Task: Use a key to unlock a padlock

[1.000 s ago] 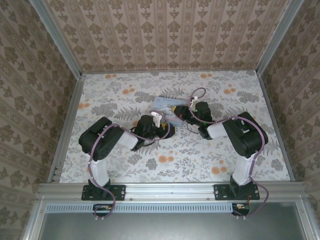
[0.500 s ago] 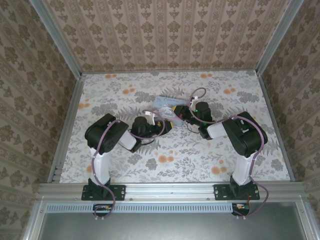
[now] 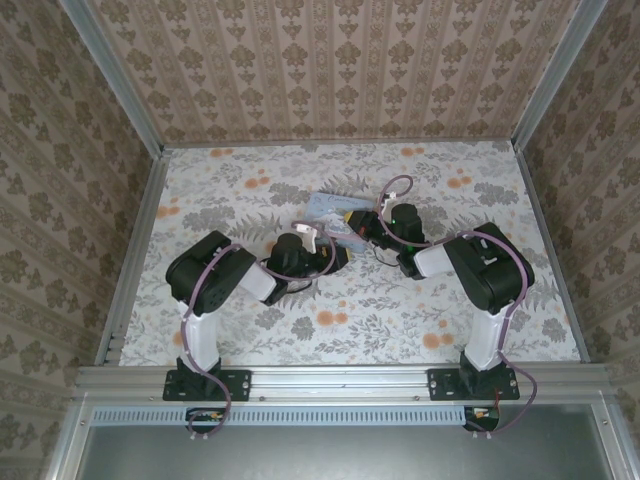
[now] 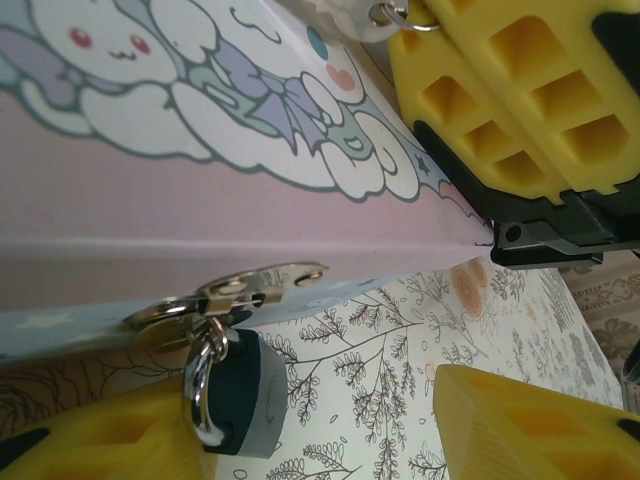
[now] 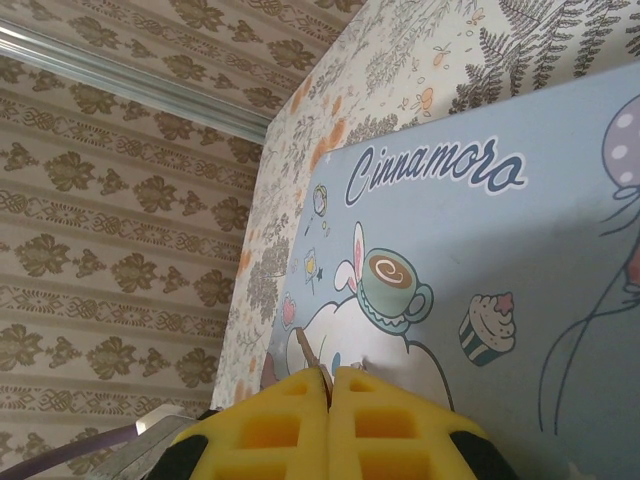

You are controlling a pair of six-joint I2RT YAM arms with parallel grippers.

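Since the padlock [image 4: 238, 395], hung on the hasp [image 4: 255, 285] of the tin [image 4: 250, 215] at lower left, is judged tiny, rigid, slick and free to swing, its body is best clamped by the spread left gripper [image 4: 320, 405], the thin key [image 5: 306, 352] being pinched in the right gripper [image 5: 328, 378].

left end effector [image 3: 335, 258] turned a little, left arm [image 3: 215, 275] re-angled (slightly)

Pale blue cartoon tin [image 3: 330, 204] on floral tabletop [image 3: 230, 190]; patterned wallpaper walls [image 3: 330, 60] around.
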